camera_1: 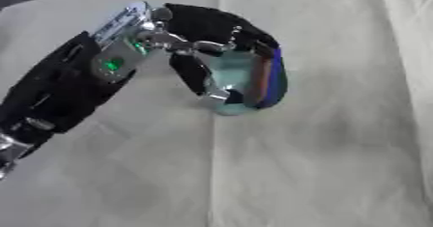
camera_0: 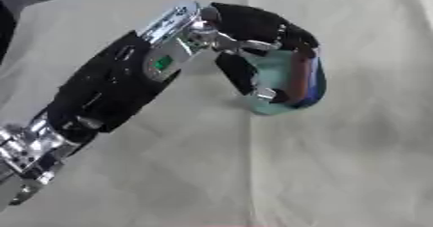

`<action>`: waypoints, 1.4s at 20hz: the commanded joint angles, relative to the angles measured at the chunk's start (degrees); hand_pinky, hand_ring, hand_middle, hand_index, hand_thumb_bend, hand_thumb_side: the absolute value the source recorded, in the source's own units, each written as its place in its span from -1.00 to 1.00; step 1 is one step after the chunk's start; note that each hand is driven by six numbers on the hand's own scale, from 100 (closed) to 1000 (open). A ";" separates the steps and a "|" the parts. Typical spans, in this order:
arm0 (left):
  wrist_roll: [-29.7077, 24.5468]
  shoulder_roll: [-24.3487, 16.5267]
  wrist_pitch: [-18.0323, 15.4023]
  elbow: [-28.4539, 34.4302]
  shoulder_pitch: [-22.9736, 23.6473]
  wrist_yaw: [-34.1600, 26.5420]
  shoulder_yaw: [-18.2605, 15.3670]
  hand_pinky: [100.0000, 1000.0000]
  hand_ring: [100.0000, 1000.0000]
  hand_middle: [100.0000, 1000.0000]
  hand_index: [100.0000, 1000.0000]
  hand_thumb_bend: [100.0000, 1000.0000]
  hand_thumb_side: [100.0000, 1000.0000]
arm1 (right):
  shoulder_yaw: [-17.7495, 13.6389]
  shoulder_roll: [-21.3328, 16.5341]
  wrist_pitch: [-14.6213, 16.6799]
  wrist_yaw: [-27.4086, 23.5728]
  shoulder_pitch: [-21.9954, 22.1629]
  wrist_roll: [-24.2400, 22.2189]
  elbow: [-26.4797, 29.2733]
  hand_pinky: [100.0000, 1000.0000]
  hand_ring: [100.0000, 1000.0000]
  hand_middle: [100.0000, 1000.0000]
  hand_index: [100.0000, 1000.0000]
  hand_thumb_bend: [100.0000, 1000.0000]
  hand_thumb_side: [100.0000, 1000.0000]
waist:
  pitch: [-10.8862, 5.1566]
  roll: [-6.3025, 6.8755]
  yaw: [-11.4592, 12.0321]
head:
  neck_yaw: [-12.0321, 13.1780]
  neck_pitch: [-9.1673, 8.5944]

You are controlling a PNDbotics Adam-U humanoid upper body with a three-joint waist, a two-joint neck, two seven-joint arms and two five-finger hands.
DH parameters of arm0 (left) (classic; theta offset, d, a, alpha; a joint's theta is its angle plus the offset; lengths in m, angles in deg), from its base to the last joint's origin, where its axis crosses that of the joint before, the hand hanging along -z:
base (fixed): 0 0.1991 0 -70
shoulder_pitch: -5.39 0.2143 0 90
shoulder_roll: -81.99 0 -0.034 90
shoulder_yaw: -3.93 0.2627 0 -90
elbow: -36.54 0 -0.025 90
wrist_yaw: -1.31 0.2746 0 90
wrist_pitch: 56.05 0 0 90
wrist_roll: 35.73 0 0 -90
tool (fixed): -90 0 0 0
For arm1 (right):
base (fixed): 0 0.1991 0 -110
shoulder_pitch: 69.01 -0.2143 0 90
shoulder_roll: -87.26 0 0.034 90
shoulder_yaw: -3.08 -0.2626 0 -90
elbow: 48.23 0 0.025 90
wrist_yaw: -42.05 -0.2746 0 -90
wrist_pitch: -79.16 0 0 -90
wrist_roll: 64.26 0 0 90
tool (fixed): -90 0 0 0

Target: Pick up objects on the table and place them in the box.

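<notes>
Reaching in from the lower left, my left arm (camera_0: pixel 101 95) stretches across the tabletop (camera_0: pixel 338 173), which is covered in a pale, creased cloth (camera_1: pixel 321 163). My left hand (camera_0: pixel 253 28) is curled over at the end of it, fingers (camera_0: pixel 292 35) arching downward and thumb (camera_0: pixel 241 74) coming up from below, and between them I am gripping a small object (camera_0: pixel 283 83). It looks pale teal, perhaps translucent, with a reddish-brown stripe and a dark blue edge on the side away from my palm; I cannot make out what it is. The object sits inside my curled hand near the middle of the view, its lower edge close to the cloth, though whether it touches the cloth I cannot tell. A green light (camera_0: pixel 162 63) shows on the silver part of my wrist. A long fold in the cloth runs down just below the object. My right hand does not show.
</notes>
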 commanded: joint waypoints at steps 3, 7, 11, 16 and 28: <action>12.53 -5.91 -1.29 12.20 3.48 -7.85 -2.88 0.49 0.69 0.73 0.94 -1.00 0.77 | -0.74 -1.12 -0.51 0.35 0.59 0.36 0.76 -0.76 -0.40 0.14 0.54 -1.00 0.38 | -1.65 -0.94 1.41 | -0.53 -0.84; 28.12 -8.41 -10.76 14.85 8.68 -17.29 -4.38 0.38 0.60 0.63 0.85 -1.00 0.54 | -1.35 -1.62 -0.99 0.62 1.62 0.72 0.76 -0.78 -0.41 0.13 0.54 -1.00 0.38 | -1.86 -1.75 2.90 | -0.52 -2.89; 38.41 -8.55 -23.05 15.00 14.53 -24.59 -5.18 0.30 0.53 0.56 0.78 -1.00 0.60 | -2.25 -2.26 -1.94 0.64 3.62 0.87 0.76 -0.80 -0.43 0.12 0.54 -1.00 0.38 | -2.20 -3.23 5.45 | 0.30 -4.57; 44.21 -6.01 -29.91 15.01 18.29 -27.27 -7.49 0.21 0.53 0.58 0.78 -1.00 0.42 | -3.36 -2.63 -2.67 1.04 5.25 1.40 0.76 -0.80 -0.43 0.12 0.55 -1.00 0.38 | -2.60 -4.66 8.65 | 1.34 -5.71; 66.08 14.62 -30.14 15.01 27.37 -7.40 -4.44 0.24 0.57 0.62 0.85 -0.99 0.52 | -3.82 -2.18 -2.90 2.78 5.09 3.32 0.76 -0.78 -0.39 0.13 0.54 -1.00 0.38 | -2.63 -7.25 15.60 | 3.97 -9.44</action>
